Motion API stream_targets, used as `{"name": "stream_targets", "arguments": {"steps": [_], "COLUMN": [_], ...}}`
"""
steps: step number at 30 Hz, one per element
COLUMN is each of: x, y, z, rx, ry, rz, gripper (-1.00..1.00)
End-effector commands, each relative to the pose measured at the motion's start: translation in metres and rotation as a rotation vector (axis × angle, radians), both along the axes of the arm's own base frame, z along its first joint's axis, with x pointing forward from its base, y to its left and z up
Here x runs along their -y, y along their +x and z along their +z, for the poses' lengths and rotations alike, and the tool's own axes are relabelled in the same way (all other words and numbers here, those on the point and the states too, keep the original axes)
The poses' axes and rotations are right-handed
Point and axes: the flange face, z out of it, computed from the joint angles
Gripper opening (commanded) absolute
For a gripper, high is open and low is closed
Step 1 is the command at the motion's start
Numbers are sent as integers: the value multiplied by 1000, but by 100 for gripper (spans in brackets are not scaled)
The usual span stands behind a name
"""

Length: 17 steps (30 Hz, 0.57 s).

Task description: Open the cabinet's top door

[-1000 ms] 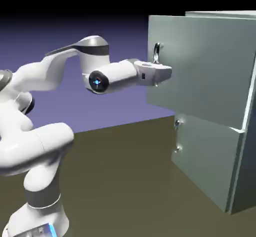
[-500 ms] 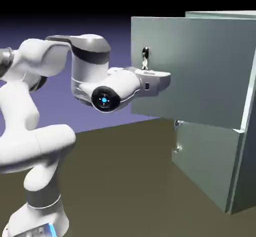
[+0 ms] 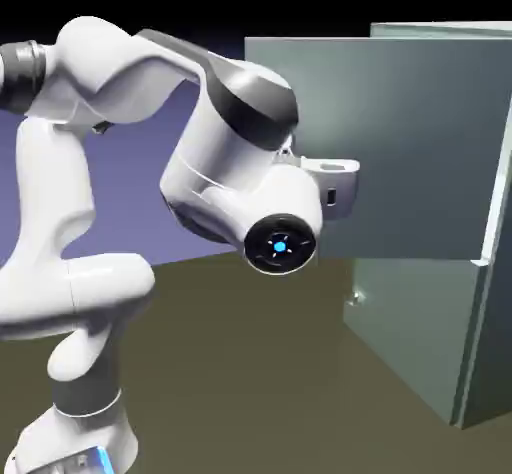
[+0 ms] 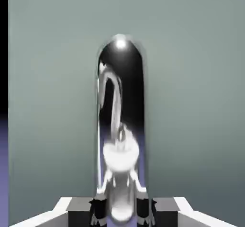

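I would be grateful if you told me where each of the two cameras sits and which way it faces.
Exterior view: stands beside the robot, looking across its arm toward the cabinet; base, arm and hand show, the fingertips hidden.
Hand view: rides on the hand, looking along the gripper straight at the top door and its shiny handle; only the finger ends show, at the bottom edge.
Shared: both show the top door and the hand's end of the robot.
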Motion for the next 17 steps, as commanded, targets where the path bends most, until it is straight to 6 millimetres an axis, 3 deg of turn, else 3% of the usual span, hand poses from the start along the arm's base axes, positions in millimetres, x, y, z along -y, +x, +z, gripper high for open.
{"name": "stream_targets", "arguments": {"steps": [1,16,17], "x": [8,122,122], "y": [0,24,24], "z": [0,0,0], "rx": [0,0,0], "ry": [0,0,0], "rz": [21,351,351], "gripper": [-100,-100,100]}}
